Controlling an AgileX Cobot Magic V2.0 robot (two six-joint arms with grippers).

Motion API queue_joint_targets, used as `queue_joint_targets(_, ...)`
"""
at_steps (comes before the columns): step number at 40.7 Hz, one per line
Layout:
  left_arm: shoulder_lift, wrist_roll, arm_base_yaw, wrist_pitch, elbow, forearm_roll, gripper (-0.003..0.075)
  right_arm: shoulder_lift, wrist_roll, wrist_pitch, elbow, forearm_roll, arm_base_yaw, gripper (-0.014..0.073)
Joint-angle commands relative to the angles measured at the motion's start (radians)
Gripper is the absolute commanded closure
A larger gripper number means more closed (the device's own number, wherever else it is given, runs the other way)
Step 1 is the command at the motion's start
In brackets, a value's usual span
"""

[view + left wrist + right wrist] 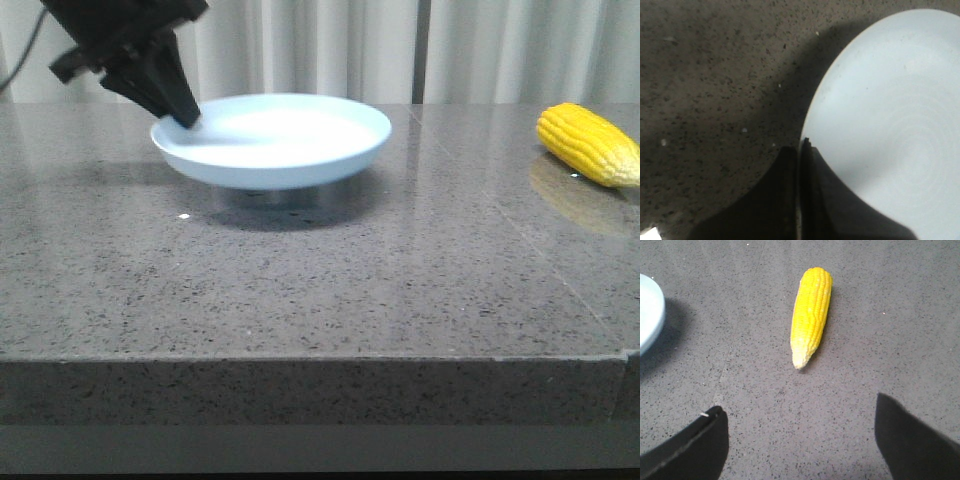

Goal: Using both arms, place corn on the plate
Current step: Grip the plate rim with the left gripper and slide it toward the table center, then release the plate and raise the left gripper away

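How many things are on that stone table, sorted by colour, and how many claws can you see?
Yellow: 1, the corn
Pale blue-white: 1, the plate
Black claws: 2, the left claw pinching the plate's rim, the right claw open near the corn
Total: 4

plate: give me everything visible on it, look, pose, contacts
The plate is round, shallow, pale blue-white, smooth and plain with a low raised rim. It appears lifted off the grey speckled table, shadow beneath. The left gripper has its jaws closed on the left rim. Nothing lies in it; the corn lies apart, far right.
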Motion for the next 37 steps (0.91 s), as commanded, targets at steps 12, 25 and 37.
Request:
queue_joint_targets(12, -0.017, 0.001, -0.022, -0.004, -0.034, -0.013, 0.0487, 0.007, -0.01, -0.075, -0.026, -0.003, 0.002, -0.0029)
queue_joint_targets(25, -0.07, -0.003, -0.048, 0.115, -0.134, 0.148, 0.0268, 0.007, -0.01, -0.075, -0.026, -0.003, 0.002, -0.0029)
queue_joint_targets(37, -0.259, -0.232, -0.237, 0.136, -0.145, 0.567, 0.0268, 0.007, -0.01, -0.075, -0.026, -0.003, 0.002, -0.0029)
